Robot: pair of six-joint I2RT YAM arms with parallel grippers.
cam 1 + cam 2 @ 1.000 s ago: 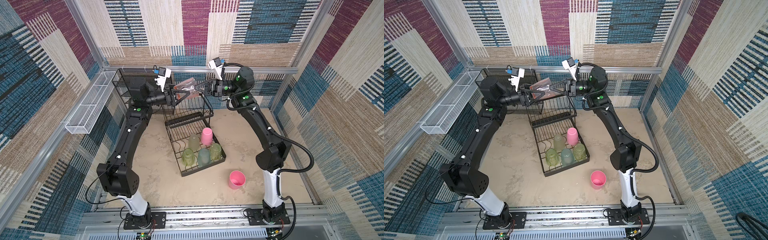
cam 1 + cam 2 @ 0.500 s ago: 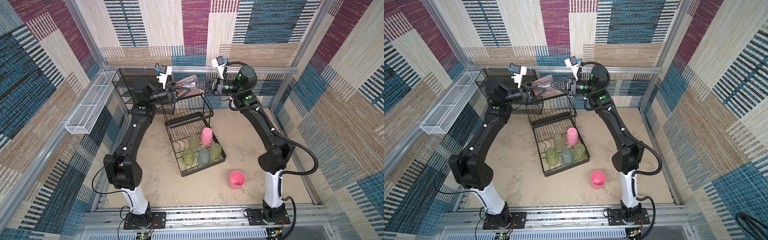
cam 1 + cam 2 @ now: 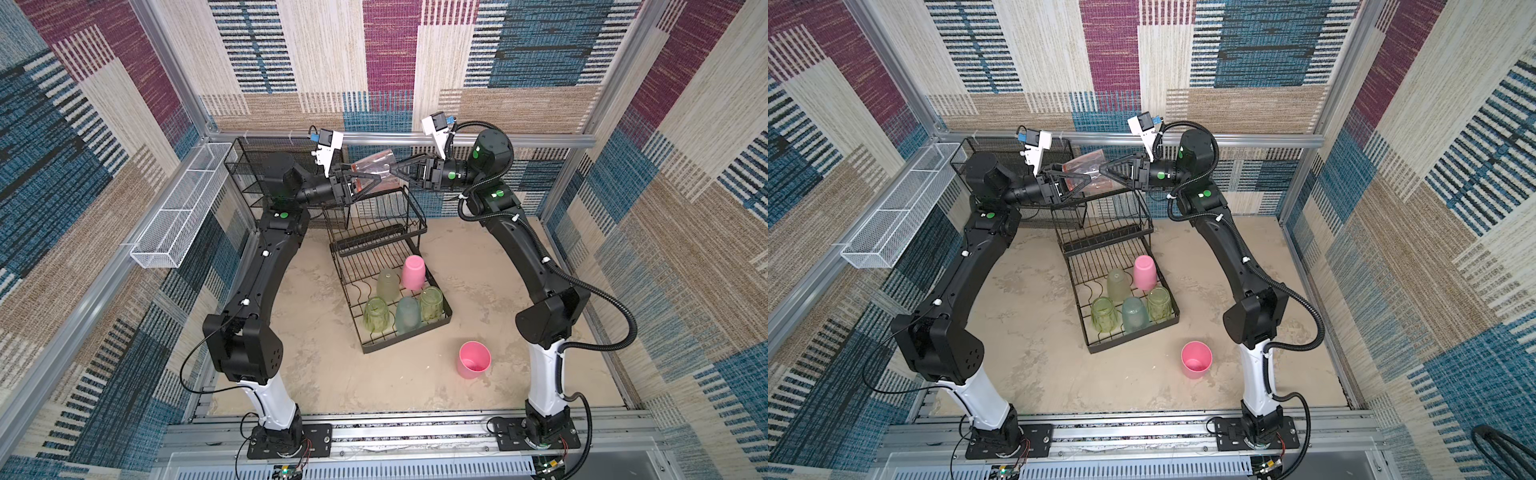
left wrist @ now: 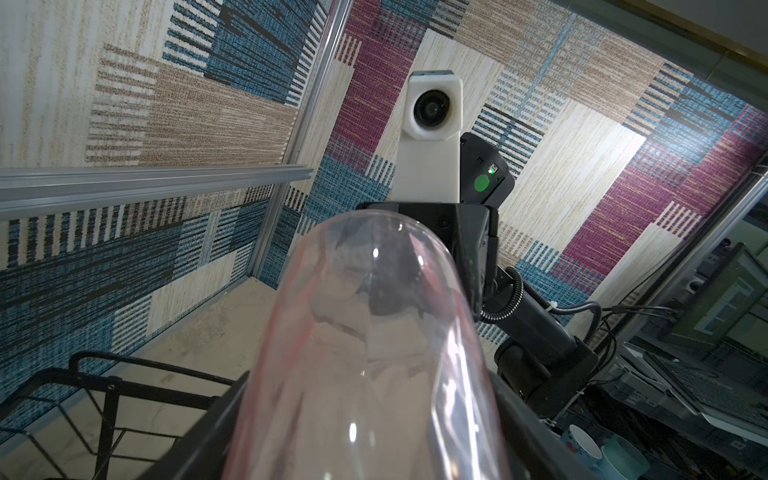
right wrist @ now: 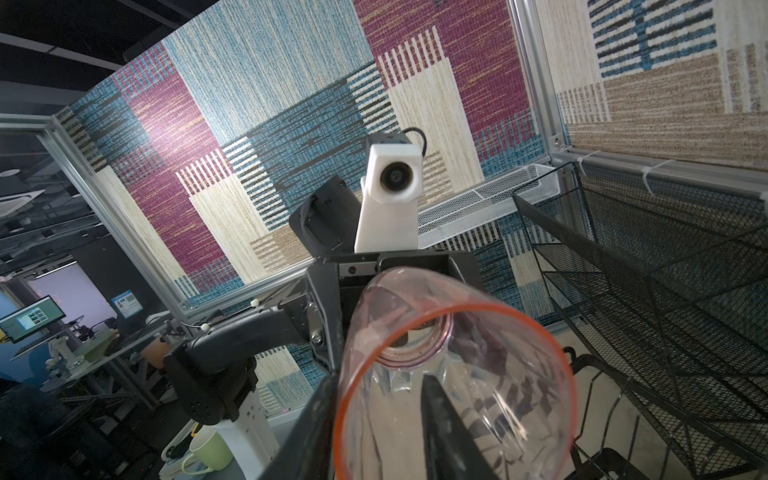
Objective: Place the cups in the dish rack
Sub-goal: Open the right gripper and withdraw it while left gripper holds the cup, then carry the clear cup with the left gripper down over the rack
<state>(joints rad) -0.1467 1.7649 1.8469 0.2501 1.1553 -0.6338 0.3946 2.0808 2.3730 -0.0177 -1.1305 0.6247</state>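
—Since we begin at the near edge, what waits on the table [image 3: 316,340]?
—A loose pink cup [image 3: 474,360], upright with its mouth up and well apart from the dish rack [image 3: 407,336]. We judge it not yet loaded.
—And the rack's lower tier?
—Five cups stand mouth down, presumably to drain: the racked pink cup [image 3: 414,272], the teal cup [image 3: 407,314] and three yellow-green cups [image 3: 376,314]. They sit among the wavy wires, which steady them.
—Farther back, above the upper tier [image 3: 376,239]?
—We carry the reddish-pink cup [image 3: 372,164] in the air, nearly level between our arms. Our left gripper [image 3: 368,175] is clamped across its body near the base, and the left wrist view shows its fingers [image 4: 532,440] pressing both flanks. Our right gripper [image 3: 395,169] straddles the rim. One of its fingers [image 5: 440,424] is inside the mouth and the other outside, with the jaws apart and a gap to the wall.
—Why two arms?
—We read it as a handover. A rim pinch leaves the mouth up, while a side grip lets us invert the cup.
—Beyond that?
—Only the black mesh shelf [image 3: 249,166], which we leave alone.
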